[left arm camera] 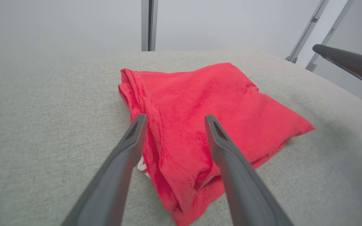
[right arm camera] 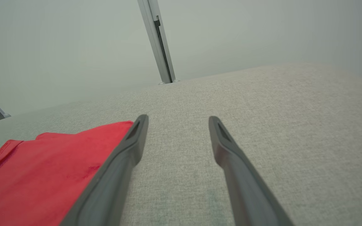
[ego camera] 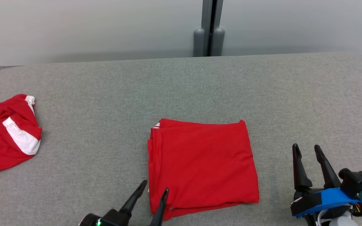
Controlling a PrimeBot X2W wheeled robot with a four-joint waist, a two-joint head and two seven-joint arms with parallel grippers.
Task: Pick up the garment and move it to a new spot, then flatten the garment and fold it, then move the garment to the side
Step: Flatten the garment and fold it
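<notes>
A red garment (ego camera: 201, 163) lies folded into a rough square near the middle of the grey table (ego camera: 181, 88). At its front left corner my left gripper (ego camera: 155, 186) stands open, its fingers straddling the garment's left edge without holding it. In the left wrist view the garment (left arm camera: 206, 125) spreads out beyond the open left gripper (left arm camera: 173, 121), layered folds showing at the near edge. To the garment's right, my right gripper (ego camera: 306, 150) is open over bare table. The right wrist view has the garment's edge (right arm camera: 42, 175) left of the open right gripper (right arm camera: 177, 121).
A second red garment with white panels (ego camera: 6, 135) lies crumpled at the table's left edge. A grey post (ego camera: 211, 28) stands against the pale wall behind the table. A dark finger of my right gripper (left arm camera: 347, 62) crosses the upper right of the left wrist view.
</notes>
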